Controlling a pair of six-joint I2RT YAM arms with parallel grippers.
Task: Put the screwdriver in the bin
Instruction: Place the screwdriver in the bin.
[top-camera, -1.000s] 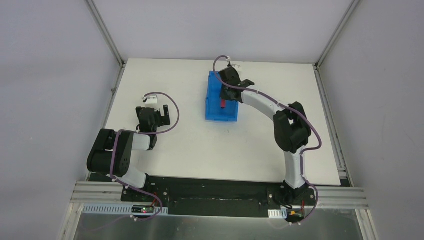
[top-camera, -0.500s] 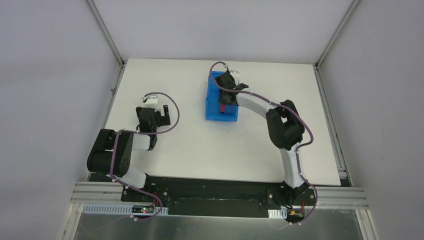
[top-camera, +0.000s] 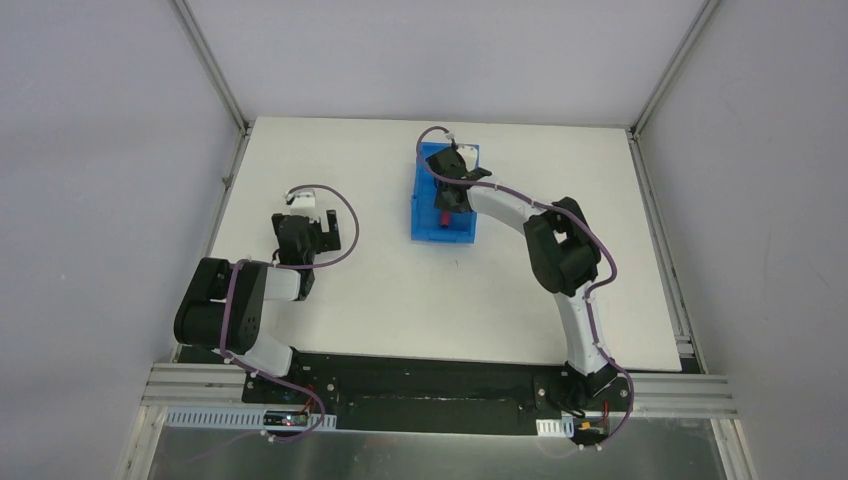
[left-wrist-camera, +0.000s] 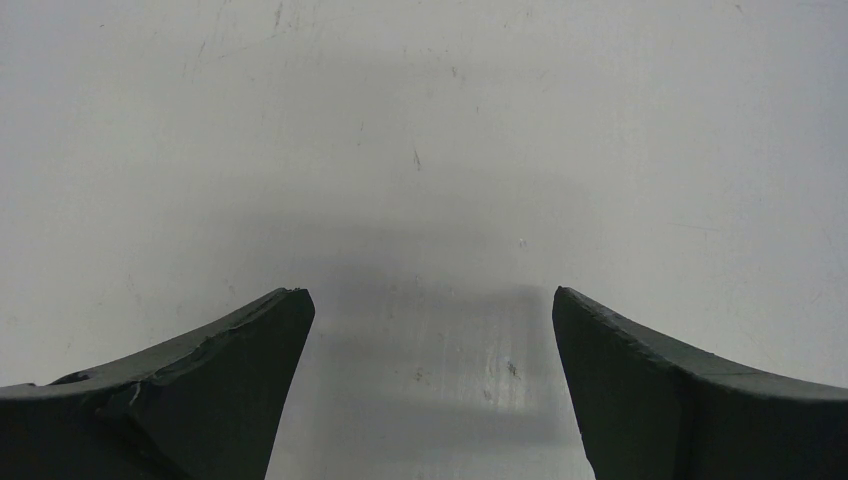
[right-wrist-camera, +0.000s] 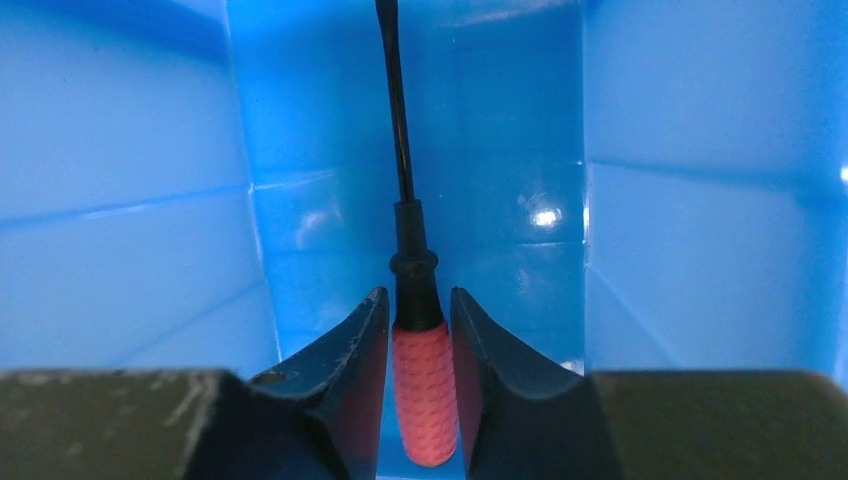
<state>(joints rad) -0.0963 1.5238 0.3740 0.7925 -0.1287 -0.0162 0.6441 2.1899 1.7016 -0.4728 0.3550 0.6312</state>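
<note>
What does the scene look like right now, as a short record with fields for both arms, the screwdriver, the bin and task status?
left fingers: wide open, holding nothing, over the table
right fingers: down inside the bin, one on each side of the screwdriver at its red handle; whether they grip it cannot be told
screwdriver position: between the bin's walls, black shaft pointing away from the wrist camera
bin position: blue, toward the far middle of the table
task status: screwdriver in the bin, right arm not yet withdrawn

My right wrist view's top edge cuts off the tip of the screwdriver (right-wrist-camera: 424, 390), and I cannot tell whether my 2 right fingers (right-wrist-camera: 350, 380) press its handle or stand just clear.
</note>
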